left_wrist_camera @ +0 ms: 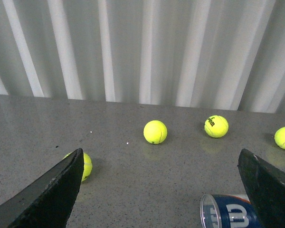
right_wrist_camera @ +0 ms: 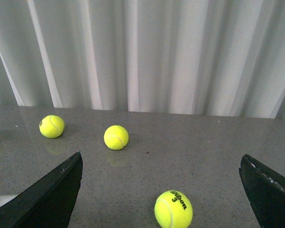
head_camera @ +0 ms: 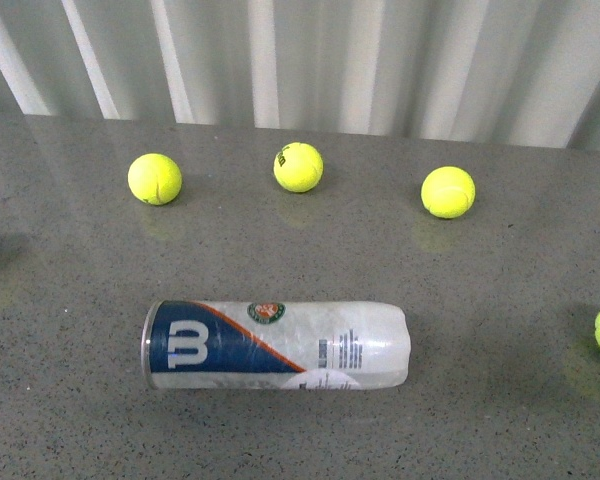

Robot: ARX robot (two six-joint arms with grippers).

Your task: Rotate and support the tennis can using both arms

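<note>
- The tennis can (head_camera: 275, 345) lies on its side in the lower centre of the front view, and nothing holds it.
- The left gripper (left_wrist_camera: 160, 154) has its fingers spread wide; the can's rim shows at the lower right of its view.
- The right gripper (right_wrist_camera: 160, 156) is wide and empty too, probably so the can will fit.

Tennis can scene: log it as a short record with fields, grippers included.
can: tennis can lying on its side on the grey table, untouched
rimmed end: toward the left in the front view
balls: five tennis balls, three behind the can, one at each side edge, none touching it
left gripper: open, empty
right gripper: open, empty
</note>
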